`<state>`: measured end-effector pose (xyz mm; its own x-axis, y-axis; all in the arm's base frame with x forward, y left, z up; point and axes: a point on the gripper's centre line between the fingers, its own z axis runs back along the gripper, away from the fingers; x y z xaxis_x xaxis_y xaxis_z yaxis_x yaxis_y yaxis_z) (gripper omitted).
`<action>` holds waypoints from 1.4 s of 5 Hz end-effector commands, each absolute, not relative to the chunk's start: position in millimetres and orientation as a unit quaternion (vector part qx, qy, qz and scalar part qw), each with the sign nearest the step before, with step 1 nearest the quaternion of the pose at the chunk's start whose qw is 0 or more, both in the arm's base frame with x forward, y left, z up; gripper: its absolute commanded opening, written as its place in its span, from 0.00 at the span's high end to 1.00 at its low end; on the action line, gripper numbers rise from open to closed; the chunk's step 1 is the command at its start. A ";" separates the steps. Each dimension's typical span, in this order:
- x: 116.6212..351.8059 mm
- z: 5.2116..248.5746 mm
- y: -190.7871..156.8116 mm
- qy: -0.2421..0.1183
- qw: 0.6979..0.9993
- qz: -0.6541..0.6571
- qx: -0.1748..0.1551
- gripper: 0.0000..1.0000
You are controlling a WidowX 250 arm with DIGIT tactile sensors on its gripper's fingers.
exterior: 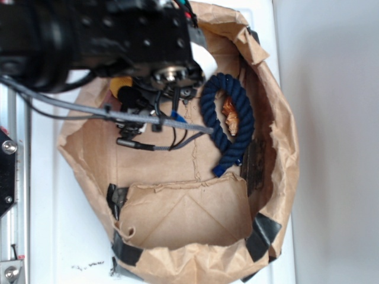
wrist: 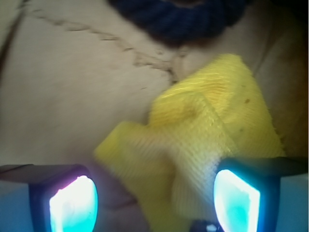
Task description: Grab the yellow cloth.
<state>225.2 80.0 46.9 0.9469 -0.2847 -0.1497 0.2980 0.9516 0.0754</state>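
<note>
The yellow cloth (wrist: 203, 130) lies crumpled on the brown paper floor of the bag, filling the middle and right of the wrist view. A folded corner of it reaches down between my fingertips. My gripper (wrist: 154, 203) is open, its two glowing pads (wrist: 72, 205) set wide apart, the right one over the cloth's edge. In the exterior view only a small yellow patch of the cloth (exterior: 120, 84) shows beneath the black arm, and the gripper (exterior: 145, 106) is mostly hidden under the arm's body and cables.
A navy blue rope loop (exterior: 228, 121) lies just right of the gripper inside the brown paper bag (exterior: 278, 160), with a small orange-brown object (exterior: 231, 116) in its middle. The bag's taped walls rise all around. The rope (wrist: 178, 19) also crosses the top of the wrist view.
</note>
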 end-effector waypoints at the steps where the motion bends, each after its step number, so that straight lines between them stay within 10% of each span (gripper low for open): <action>1: 243.1 36.3 75.3 0.057 0.986 -0.132 0.086 0.01; 2: 245.5 40.2 75.5 0.048 0.987 -0.129 0.079 1.00; 6: 244.6 61.3 72.1 0.023 0.988 -0.144 0.045 1.00; 7: 230.8 106.6 58.9 0.003 0.989 -0.151 -0.010 1.00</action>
